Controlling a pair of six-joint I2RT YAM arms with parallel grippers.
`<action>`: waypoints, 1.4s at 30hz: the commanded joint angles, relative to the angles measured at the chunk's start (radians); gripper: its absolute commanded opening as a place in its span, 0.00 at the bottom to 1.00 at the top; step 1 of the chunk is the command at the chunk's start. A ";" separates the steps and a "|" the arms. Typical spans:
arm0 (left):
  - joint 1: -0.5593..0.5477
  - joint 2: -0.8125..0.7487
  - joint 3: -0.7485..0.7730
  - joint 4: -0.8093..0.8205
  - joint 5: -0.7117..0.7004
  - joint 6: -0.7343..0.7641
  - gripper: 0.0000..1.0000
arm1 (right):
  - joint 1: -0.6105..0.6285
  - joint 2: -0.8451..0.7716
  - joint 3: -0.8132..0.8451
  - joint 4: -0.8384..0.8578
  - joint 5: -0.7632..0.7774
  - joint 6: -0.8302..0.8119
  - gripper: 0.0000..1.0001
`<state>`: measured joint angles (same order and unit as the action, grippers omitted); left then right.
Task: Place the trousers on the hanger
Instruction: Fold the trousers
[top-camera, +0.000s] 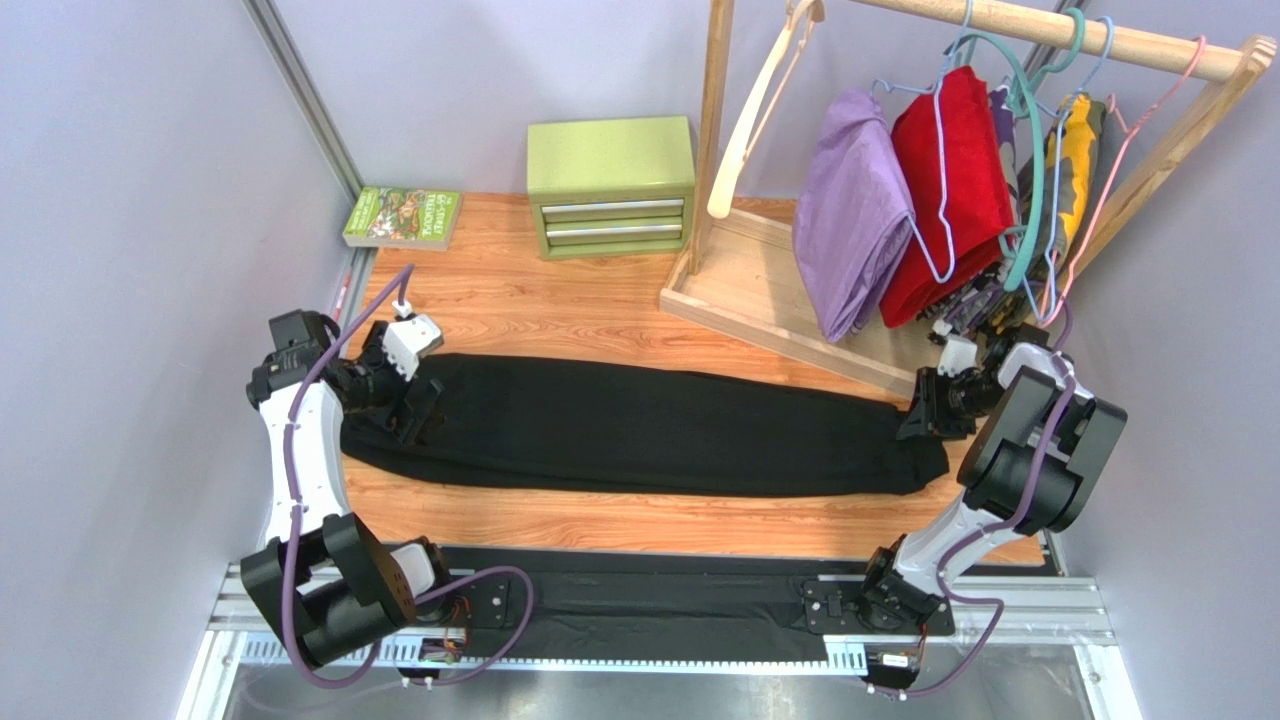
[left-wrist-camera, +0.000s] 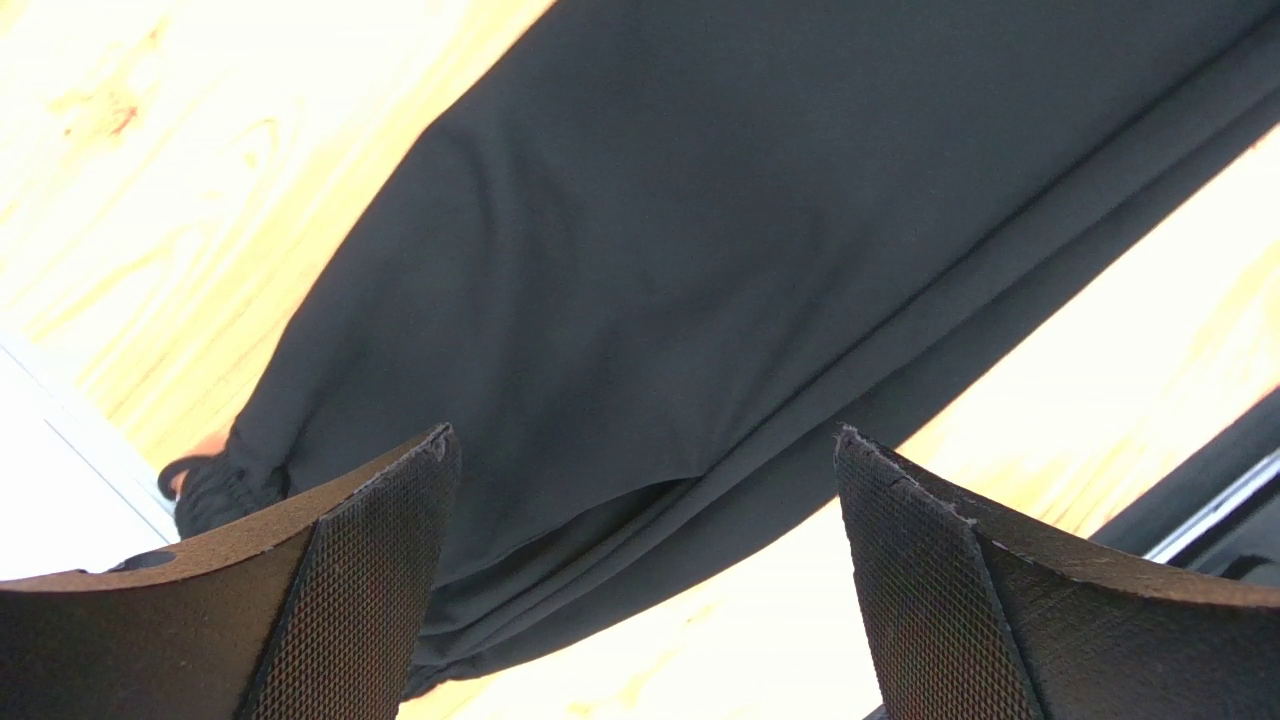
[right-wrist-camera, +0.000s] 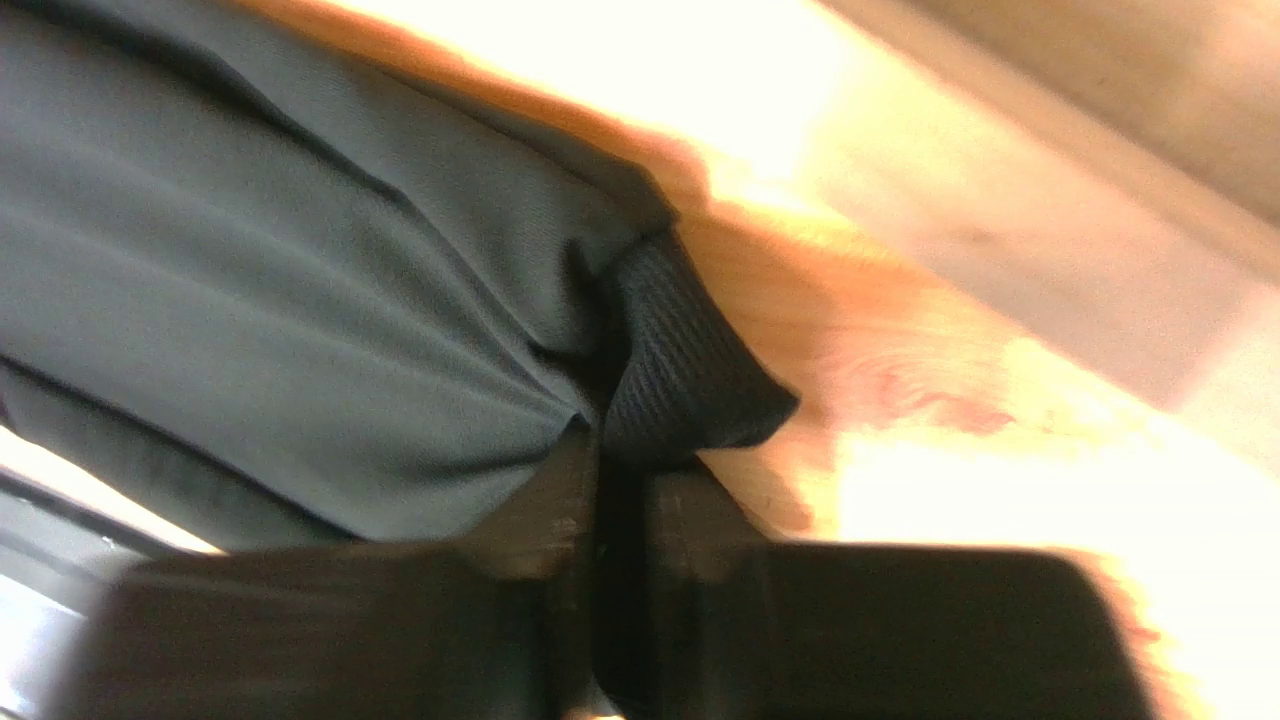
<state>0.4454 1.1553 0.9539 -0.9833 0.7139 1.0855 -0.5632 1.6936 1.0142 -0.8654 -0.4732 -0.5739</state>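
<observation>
The black trousers (top-camera: 631, 425) lie stretched flat across the wooden table, left to right. My left gripper (top-camera: 409, 402) hovers over their left end with jaws wide open; in the left wrist view (left-wrist-camera: 646, 495) the cloth (left-wrist-camera: 721, 255) lies below, untouched. My right gripper (top-camera: 920, 420) is shut on the trousers' ribbed cuff (right-wrist-camera: 676, 360) at the right end; the right wrist view shows the gripper (right-wrist-camera: 619, 465) pinching it. The pale wooden hanger (top-camera: 766, 98) hangs at the left end of the rack's rail, far from both grippers.
A wooden clothes rack (top-camera: 751, 285) stands at the back right with purple (top-camera: 854, 203) and red (top-camera: 950, 188) garments on thin hangers. A green drawer box (top-camera: 612, 186) and a book (top-camera: 403, 216) sit at the back. Walls close in both sides.
</observation>
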 joint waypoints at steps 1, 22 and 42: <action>-0.004 -0.028 0.006 0.054 0.047 -0.094 1.00 | -0.004 -0.064 0.030 -0.098 0.019 -0.044 0.00; -0.002 -0.051 -0.017 0.166 0.006 -0.420 1.00 | 0.118 -0.578 -0.117 -0.164 0.014 0.000 0.00; 0.019 0.152 0.077 0.232 -0.163 -0.803 1.00 | 0.637 -0.585 -0.198 0.163 0.130 0.299 0.00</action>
<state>0.4496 1.3170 0.9771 -0.7883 0.6037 0.3706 -0.0208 1.1038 0.7723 -0.8295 -0.3668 -0.4187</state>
